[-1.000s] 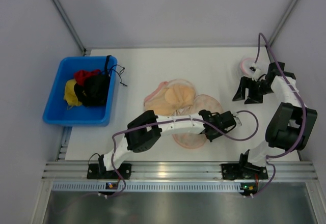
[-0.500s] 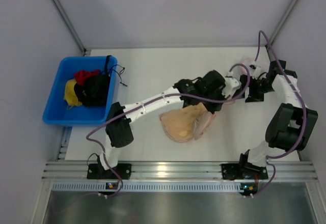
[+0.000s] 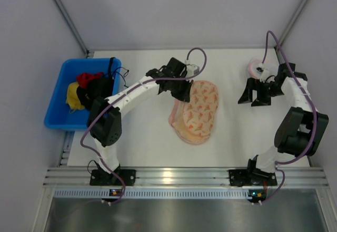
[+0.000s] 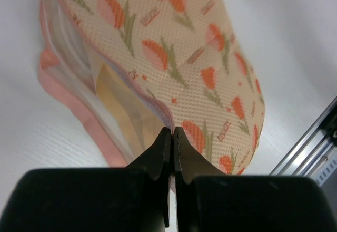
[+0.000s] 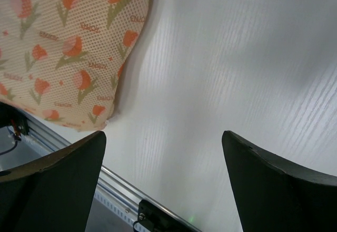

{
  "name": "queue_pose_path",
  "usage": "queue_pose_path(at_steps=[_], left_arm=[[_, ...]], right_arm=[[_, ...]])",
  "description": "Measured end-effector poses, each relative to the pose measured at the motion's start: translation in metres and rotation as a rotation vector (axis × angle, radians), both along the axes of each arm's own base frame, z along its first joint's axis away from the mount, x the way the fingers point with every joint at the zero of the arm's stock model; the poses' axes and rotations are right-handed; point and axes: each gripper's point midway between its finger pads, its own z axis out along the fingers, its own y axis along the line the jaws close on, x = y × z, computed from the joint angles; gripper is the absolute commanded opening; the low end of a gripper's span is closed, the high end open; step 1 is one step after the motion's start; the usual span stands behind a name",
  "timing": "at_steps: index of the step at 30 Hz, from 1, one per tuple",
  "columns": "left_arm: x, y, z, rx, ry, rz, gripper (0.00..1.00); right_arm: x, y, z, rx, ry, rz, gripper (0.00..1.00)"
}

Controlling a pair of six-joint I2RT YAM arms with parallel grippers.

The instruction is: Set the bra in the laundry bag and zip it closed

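The laundry bag, cream-peach with orange tulip prints and a pink edge, lies folded in the middle of the table. My left gripper is at its far left corner, shut on the bag's pink edge. In the left wrist view a strip of the tan bra shows inside the bag, under the patterned flap; the top view shows it too. My right gripper hangs open to the right of the bag, apart from it. Only bare table lies between its fingers, and the bag sits at the upper left of that view.
A blue bin with red, yellow and black clothes stands at the left edge. A small round pink-rimmed mesh item lies at the back right, behind the right wrist. An aluminium rail runs along the near edge.
My left gripper swung from the near right to the far left with the bag's edge, folding the patterned flap over the bra. The right gripper opened wider.
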Motion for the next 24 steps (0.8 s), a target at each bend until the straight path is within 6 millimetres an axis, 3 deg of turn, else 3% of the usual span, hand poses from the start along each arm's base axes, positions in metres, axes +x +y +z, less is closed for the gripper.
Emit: queue_pose_path(at_steps=[5,14,21,24], left_arm=[[-0.015,0.034,-0.06,0.097,0.121,0.059,0.0],[-0.014,0.052,-0.09,0.123,0.17,0.137,0.0],[-0.013,0.065,-0.134,0.203,0.205,0.166,0.0],[-0.009,0.065,-0.138,0.204,0.203,0.172,0.0]], right_arm=[[-0.001,0.001,0.0,0.003,0.005,0.003,0.92],[-0.001,0.008,-0.001,0.016,0.009,0.019,0.88],[-0.013,0.051,-0.023,0.116,0.058,0.064,0.77],[-0.015,0.074,-0.033,0.186,0.066,0.083,0.72]])
